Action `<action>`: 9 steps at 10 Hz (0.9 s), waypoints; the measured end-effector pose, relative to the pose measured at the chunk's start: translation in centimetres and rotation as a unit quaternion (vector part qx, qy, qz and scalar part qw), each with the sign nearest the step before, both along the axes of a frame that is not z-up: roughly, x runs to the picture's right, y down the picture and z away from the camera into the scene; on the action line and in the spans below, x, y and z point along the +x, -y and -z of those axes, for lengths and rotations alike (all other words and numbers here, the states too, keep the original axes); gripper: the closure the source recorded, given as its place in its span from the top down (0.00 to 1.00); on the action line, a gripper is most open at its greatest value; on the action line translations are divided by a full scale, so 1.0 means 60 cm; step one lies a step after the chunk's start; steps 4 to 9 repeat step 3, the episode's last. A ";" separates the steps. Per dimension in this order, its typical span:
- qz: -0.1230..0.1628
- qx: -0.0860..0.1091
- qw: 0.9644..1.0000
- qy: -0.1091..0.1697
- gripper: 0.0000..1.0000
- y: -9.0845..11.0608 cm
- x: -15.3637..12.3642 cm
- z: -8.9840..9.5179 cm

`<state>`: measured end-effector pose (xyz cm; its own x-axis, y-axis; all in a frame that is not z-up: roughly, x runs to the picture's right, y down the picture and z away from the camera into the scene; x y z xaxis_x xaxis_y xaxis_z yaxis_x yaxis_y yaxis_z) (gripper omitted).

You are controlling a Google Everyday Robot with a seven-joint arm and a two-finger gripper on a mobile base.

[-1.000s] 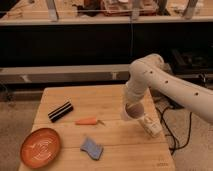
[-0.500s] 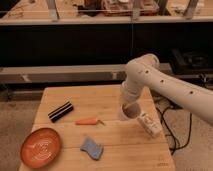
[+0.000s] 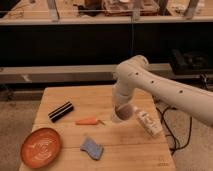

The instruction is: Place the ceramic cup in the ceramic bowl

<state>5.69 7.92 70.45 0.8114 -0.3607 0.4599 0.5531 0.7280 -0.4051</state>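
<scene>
Ceramic cup [image 3: 123, 115] right of centre in the air above the wooden table [image 3: 95, 100], directly under the end of the white arm [image 3: 165, 92]. Only a small rounded, mauve-dark shape visible there, well above the tabletop.

Gripper [image 3: 120, 107] immediately above the cup and down over it, pointing straight at the table, mostly merged with the cup's outline. Most likely clamped on the cup.

Just beside the cup on its right: a white bottle [image 3: 147, 123] with a label, lying on its side, slanting toward the table's near right corner. Lower than the cup, no contact.

Left of the cup, near but apart: a slim orange carrot-like piece [image 3: 87, 121], lying flat. Further left and slightly back: a black striped block [image 3: 61, 111], set at an angle. Nearer the front edge, below the orange piece: a blue sponge [image 3: 92, 148].

Ceramic bowl [image 3: 41, 147] at the near left corner of the table, orange-brown with a pale pattern inside, well apart from the cup and gripper, with the orange piece and the sponge in between.
</scene>
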 end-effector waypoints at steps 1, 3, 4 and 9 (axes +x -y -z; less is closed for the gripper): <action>0.007 -0.003 1.000 0.006 0.09 -0.003 -0.003 0.001; 0.011 -0.003 1.000 0.013 0.09 -0.009 -0.021 0.003; 0.011 -0.003 1.000 0.013 0.09 -0.009 -0.021 0.003; 0.011 -0.003 1.000 0.013 0.09 -0.009 -0.021 0.003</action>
